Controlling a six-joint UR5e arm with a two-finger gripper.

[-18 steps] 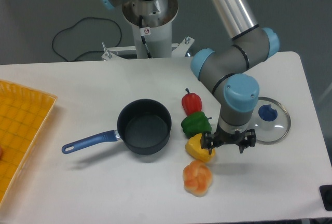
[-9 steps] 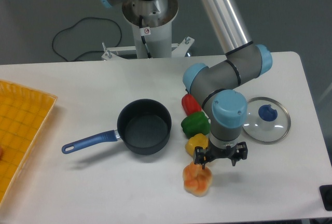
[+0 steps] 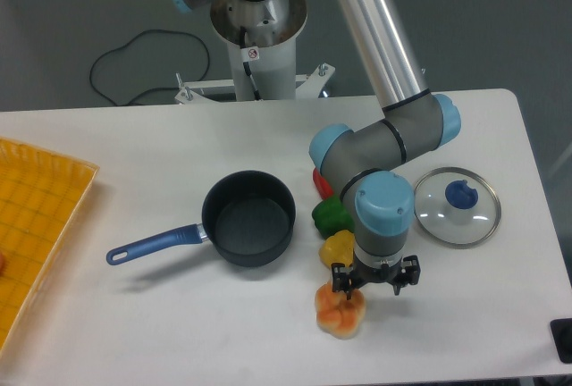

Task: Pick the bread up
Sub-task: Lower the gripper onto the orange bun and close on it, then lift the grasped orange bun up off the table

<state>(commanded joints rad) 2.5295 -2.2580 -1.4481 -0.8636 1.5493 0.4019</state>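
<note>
The bread (image 3: 339,311) is a lumpy orange and cream lump lying near the table's front edge, right of centre. My gripper (image 3: 374,280) hangs open just above it and slightly to its right, pointing down. The left finger (image 3: 339,278) sits over the bread's upper edge, while the right finger (image 3: 411,271) is well clear to the right. Nothing is held between them.
A yellow pepper (image 3: 337,246), a green pepper (image 3: 328,214) and a partly hidden red pepper (image 3: 318,181) line up just behind the bread. A dark pot (image 3: 248,218) with a blue handle stands to the left, a glass lid (image 3: 457,206) to the right, a yellow tray (image 3: 36,225) at the far left.
The gripper has travelled left and toward the front edge, from beside the yellow pepper to just over the bread. Its fingers stay open. The objects have not moved.
</note>
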